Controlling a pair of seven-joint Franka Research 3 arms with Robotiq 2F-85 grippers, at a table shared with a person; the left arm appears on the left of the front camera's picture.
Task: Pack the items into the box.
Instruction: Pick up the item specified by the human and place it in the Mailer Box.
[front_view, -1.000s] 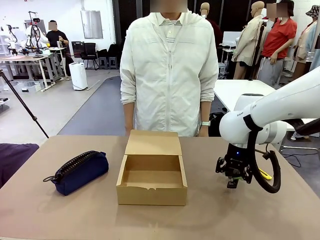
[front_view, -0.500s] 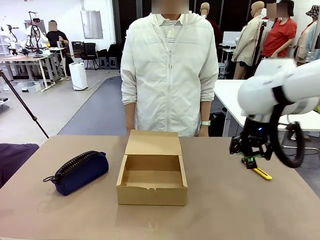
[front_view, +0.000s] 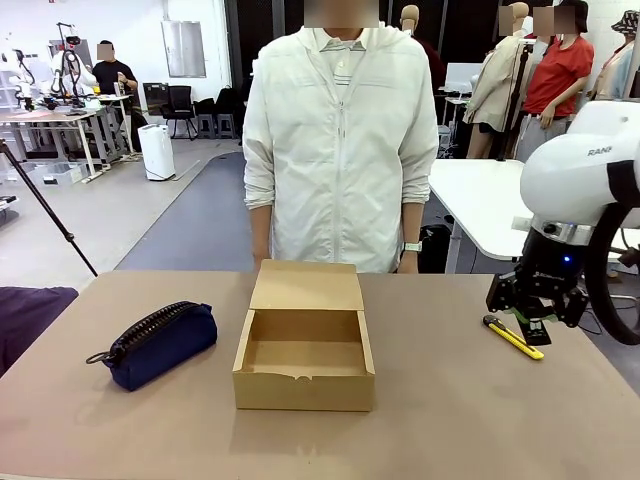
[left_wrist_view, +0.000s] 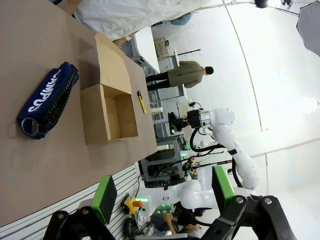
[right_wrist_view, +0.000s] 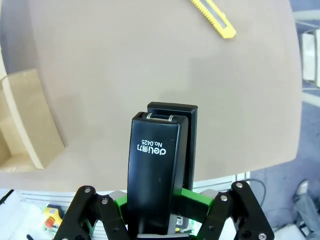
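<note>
The navy blue pouch lies on the table's left, left of the open brown box, which has nothing inside and its flap lid laid back toward the person. In the left wrist view the pouch and box lie far below my left gripper, which is open and holds nothing. My right gripper hangs over the table's right edge, shut on the black stapler. The stapler sticks out between the green pads of the right gripper, above bare table.
A yellow-and-black utility knife lies on the table just under my right gripper, also visible as the knife. A person in a white jacket stands behind the box, hands down. A box corner lies left of the stapler.
My right arm swung to the right with the stapler, from well right of the box to above the utility knife. Pouch, box and person stayed put.
</note>
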